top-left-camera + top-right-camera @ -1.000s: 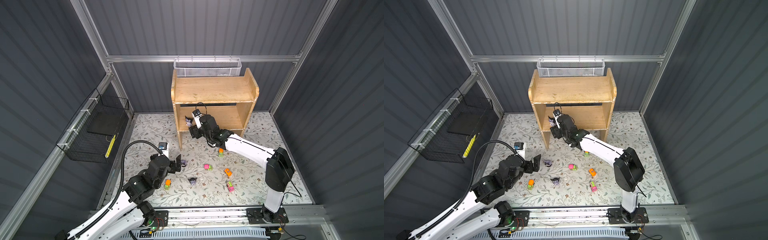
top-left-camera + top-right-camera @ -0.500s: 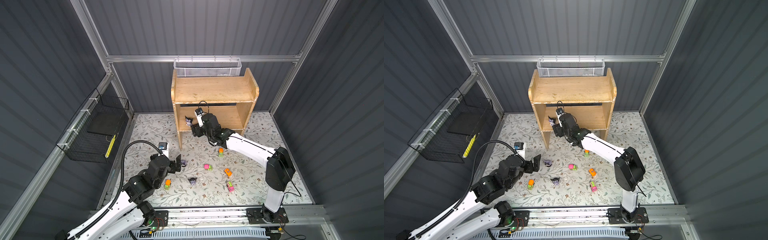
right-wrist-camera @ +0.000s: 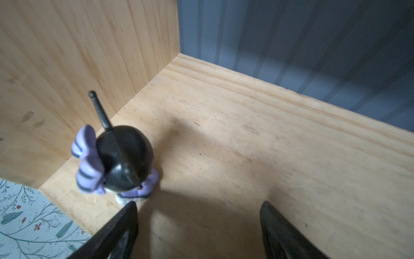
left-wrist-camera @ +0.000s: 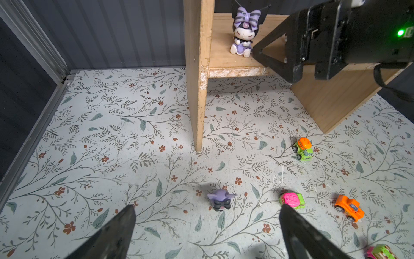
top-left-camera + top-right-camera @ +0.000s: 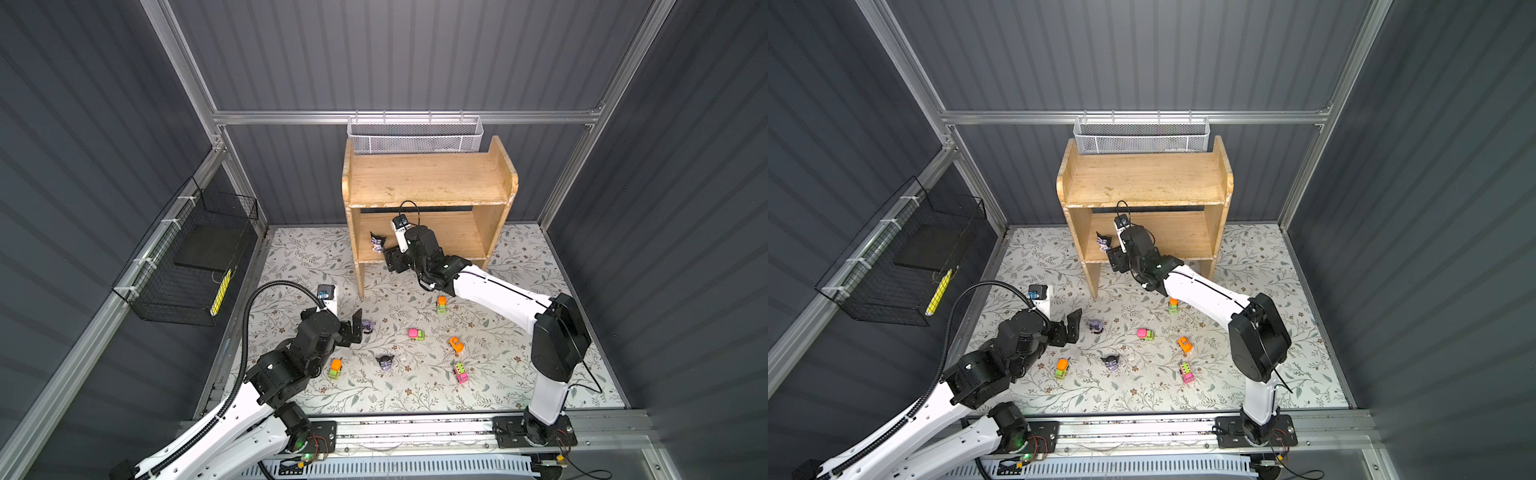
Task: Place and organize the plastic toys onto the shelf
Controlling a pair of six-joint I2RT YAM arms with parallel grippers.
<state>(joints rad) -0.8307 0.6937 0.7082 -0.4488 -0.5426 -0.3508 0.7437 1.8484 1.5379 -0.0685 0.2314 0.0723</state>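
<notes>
Since a second ago the right tool (image 5: 390,259) has drawn back a little along the lower board of the shelf (image 5: 428,183). The bow figurine (image 5: 377,241) has stayed where it stood, near that board's left end beside the side panel. The tool's jaws are spread, with nothing between them. The left tool (image 5: 355,328) has not shifted. It hovers well above the floral bench (image 5: 291,257), jaws spread wide and empty, with the lilac figurine (image 5: 367,326) just ahead of its tips.

Both top views show the bow figurine only as a small dark and lilac shape. The left wrist view shows its front: upright, with a black head, a striped lilac bow, closed eyes, a lilac dress and white feet. One of the right tool's fingers (image 4: 275,64) is just beside its foot, and I cannot tell whether they touch. The right wrist view shows it from behind and above: a round black head, one thin black ear sticking up, and worn bare board beyond.

Seven toys lie apart on the bench in both top views. They are the lilac figurine, the black figurine (image 5: 385,362), the pink car (image 5: 415,334), the orange car (image 5: 456,345), the far green car (image 5: 441,304), the near green car (image 5: 336,368) and the striped pink car (image 5: 461,372). The left wrist view misses the black figurine and the near green car.
</notes>
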